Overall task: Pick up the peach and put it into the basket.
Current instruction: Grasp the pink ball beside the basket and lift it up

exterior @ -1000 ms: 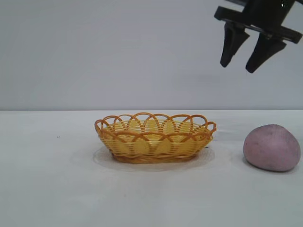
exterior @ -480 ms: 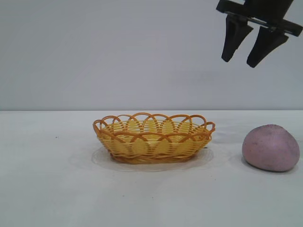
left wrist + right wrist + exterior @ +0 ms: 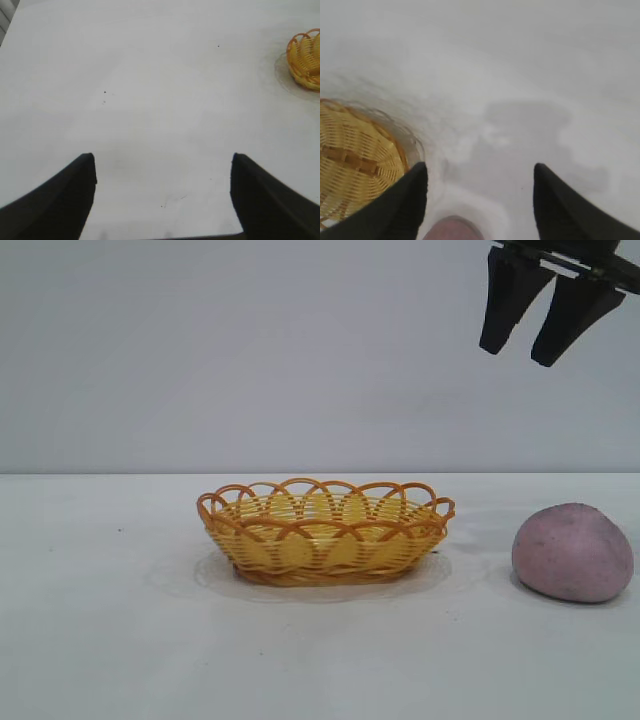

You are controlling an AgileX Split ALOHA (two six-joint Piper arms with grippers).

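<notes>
Your peach (image 3: 573, 552) is a dull pinkish-mauve lump, matte and faintly speckled, shaped like a slightly flattened egg. It rests on its broad side, well apart from the basket (image 3: 325, 540) on the basket's right in the exterior view, and outside it. The basket you are aiming for is a shallow oval of yellow weave with an orange-brown scalloped looped rim. It sits upright and holds nothing.

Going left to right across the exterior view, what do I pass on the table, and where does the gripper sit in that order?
wicker basket → right gripper, open and high above the table → peach. The gripper hangs just left of the peach's middle, so those two nearly share a place.
</notes>
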